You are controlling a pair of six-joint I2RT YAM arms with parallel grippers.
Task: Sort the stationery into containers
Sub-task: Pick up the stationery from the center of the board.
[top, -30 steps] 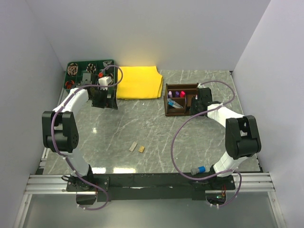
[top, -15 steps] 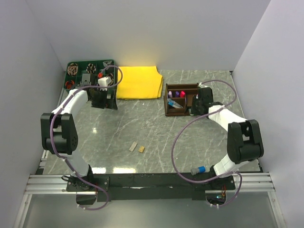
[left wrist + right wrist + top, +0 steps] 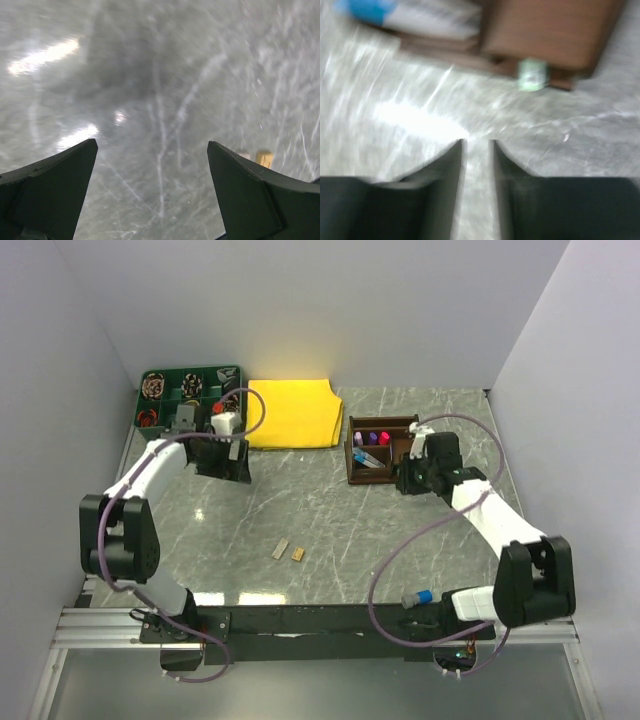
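Note:
The dark brown wooden organiser (image 3: pixel 378 452) stands right of centre with pink- and purple-capped markers (image 3: pixel 371 438) upright in it. In the right wrist view the organiser (image 3: pixel 550 35) is blurred, with a blue-capped marker (image 3: pixel 370 10) at its left and a small green block (image 3: pixel 533 75) at its near edge. Two tan blocks (image 3: pixel 290 552) lie on the table in front; they also show in the left wrist view (image 3: pixel 264 158). My left gripper (image 3: pixel 226 470) (image 3: pixel 152 144) is open and empty over bare table. My right gripper (image 3: pixel 405 480) (image 3: pixel 477 142) is empty, its fingers almost together, just beside the organiser.
A green tray (image 3: pixel 147 398) with coiled items sits at the back left. A flat yellow cloth (image 3: pixel 292 412) lies between it and the organiser. A blue-capped item (image 3: pixel 418 597) lies by the right arm's base. White walls close in the table on three sides.
My left gripper has barely moved and is still just in front of the green tray. My right arm has swung forward, its gripper staying close to the organiser's right side.

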